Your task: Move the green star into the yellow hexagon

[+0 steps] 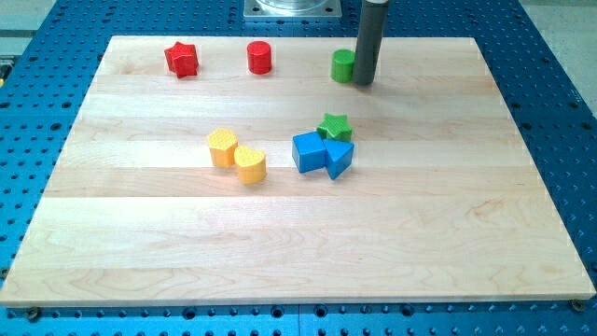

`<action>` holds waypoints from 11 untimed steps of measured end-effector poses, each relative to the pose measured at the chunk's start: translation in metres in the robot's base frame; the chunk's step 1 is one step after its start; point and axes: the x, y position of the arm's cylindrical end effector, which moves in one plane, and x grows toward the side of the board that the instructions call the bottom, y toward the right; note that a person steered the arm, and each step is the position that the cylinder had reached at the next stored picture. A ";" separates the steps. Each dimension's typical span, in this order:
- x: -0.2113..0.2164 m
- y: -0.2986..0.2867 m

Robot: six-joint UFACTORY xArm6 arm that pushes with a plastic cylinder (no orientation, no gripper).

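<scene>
The green star [334, 127] sits near the middle of the wooden board, touching the top of a blue cube [309, 152] and a blue triangular block [340, 158]. The yellow hexagon [222, 147] lies to the view's left of them, touching a yellow heart-shaped block [250, 164] at its lower right. My tip [363, 83] is near the view's top, right beside a green cylinder [343, 65] on its right side, and well above the green star.
A red star [181, 59] and a red cylinder [259, 58] stand along the board's top edge at the left. The wooden board [466, 233] rests on a blue perforated table. A metal base shows at the view's top centre.
</scene>
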 end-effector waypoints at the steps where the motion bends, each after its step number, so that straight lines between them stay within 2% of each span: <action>1: -0.007 -0.036; 2: 0.003 -0.042; 3: 0.046 0.010; 4: 0.101 0.035; 5: 0.114 -0.020; 6: 0.121 -0.113; 7: 0.139 -0.083; 8: 0.158 -0.117; 10: 0.124 -0.234; 11: 0.106 -0.246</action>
